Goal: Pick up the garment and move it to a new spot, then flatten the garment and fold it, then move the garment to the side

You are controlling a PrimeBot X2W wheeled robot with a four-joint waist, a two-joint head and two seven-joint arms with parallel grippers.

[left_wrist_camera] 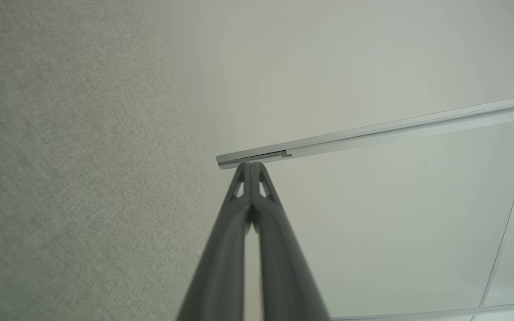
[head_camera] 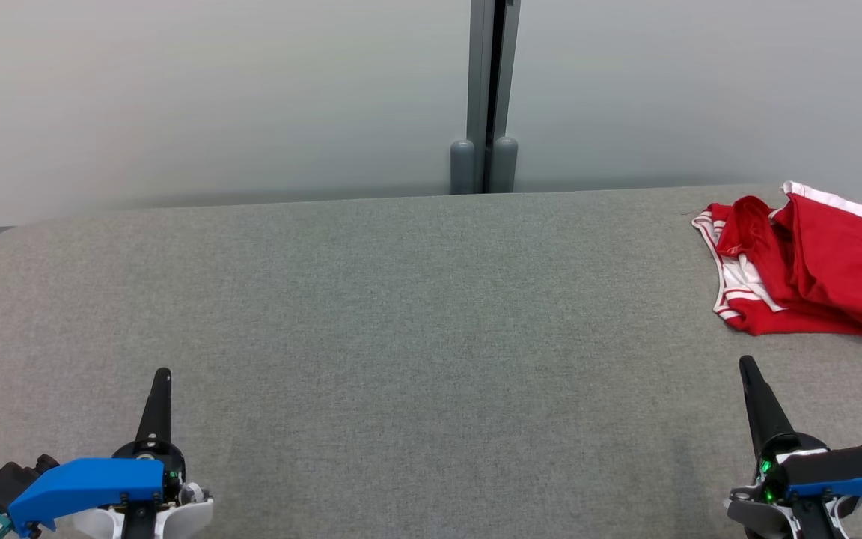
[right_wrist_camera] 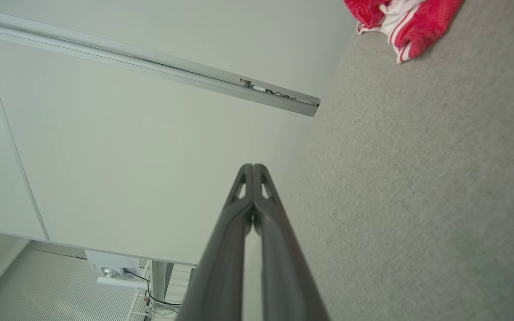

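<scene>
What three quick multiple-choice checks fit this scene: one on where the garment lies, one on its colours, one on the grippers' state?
1. Where does the garment lie on the grey fabric table?
A. at the middle
B. at the near left corner
C. at the far right, beyond the right gripper

2. What colours is the garment?
A. red with white trim
B. blue with yellow trim
C. plain black

3. How do the left gripper and right gripper stand?
A. both wide open
B. both shut and empty
C. left shut on the garment, right open

Answers:
1 C, the head view shows it crumpled by the table's right edge.
2 A, red cloth with white bands shows.
3 B, each wrist view shows the jaws pressed together with nothing between.
</scene>
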